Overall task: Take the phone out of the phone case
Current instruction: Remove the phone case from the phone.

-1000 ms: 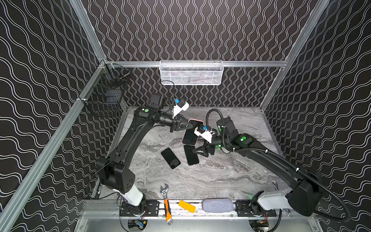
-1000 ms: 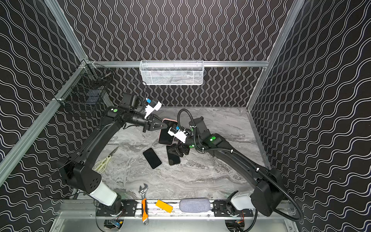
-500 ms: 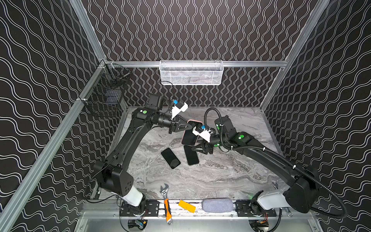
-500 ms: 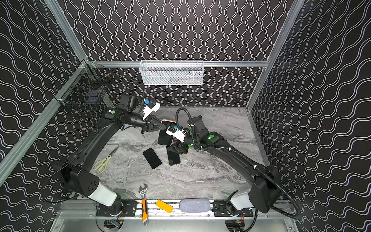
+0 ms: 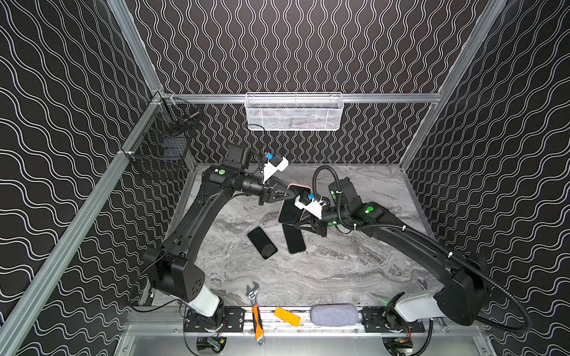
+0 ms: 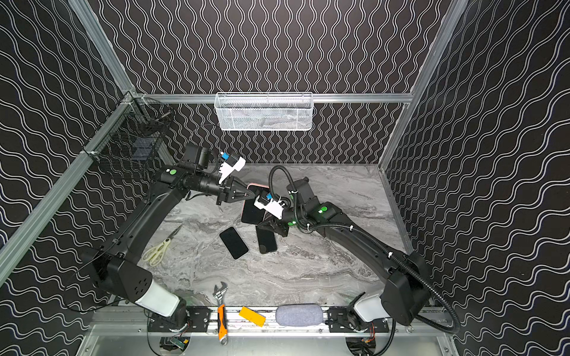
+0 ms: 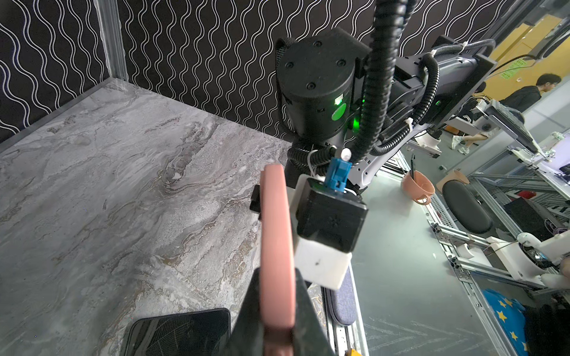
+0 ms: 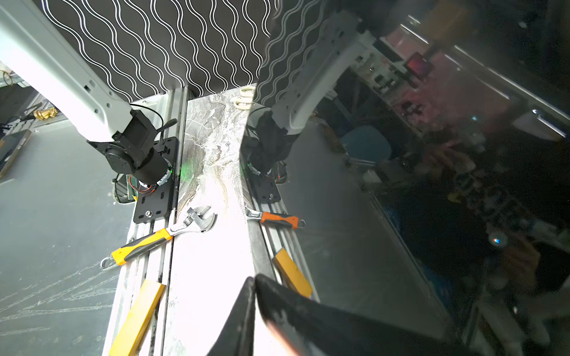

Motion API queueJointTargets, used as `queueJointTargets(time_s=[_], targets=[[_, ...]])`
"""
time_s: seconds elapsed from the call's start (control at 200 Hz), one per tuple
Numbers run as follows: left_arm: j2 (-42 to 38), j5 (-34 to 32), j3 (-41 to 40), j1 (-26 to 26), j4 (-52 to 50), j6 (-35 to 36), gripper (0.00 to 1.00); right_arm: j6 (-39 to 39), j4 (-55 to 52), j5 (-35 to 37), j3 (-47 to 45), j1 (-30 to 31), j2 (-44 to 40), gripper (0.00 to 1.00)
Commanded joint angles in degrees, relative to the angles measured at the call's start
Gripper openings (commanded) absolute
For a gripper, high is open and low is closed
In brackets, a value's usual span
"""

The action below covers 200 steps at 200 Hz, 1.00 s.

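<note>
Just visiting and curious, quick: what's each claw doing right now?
Left claw: closed on the pink-cased phone.
Right claw: looks closed on that phone's edge too.

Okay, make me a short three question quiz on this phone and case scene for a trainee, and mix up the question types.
1. True or false: the left gripper has its jaws shut on the pink phone case.
2. Apart from the cased one, how many phones lie flat on the table? A) one B) two C) four
3. Name the pale-handled tool lying on the table beside the left arm.
Key: 1 true; 2 B; 3 scissors.
</note>
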Motion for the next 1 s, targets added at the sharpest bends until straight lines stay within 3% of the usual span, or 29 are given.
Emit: queueJointTargets(time_s=[0.0,0.29,0.996], targets=[[0.07,5.38,0.79,-0.17,1.26,0.6,0.0,1.07,-0.54,-0.06,0.44,0.46,0.07,0.18],[0.27,7.35,0.61,-0.17,1.25,0.66,0.0,2.15,3.08,1.69,-1.54,2.91,-1.29,0.12],[-0.63,11.46,0.49,-0.65,1.19,-0.51,0.0,-0.04,11.46,15.68,-8.21,6.28,-3.58,0.15]])
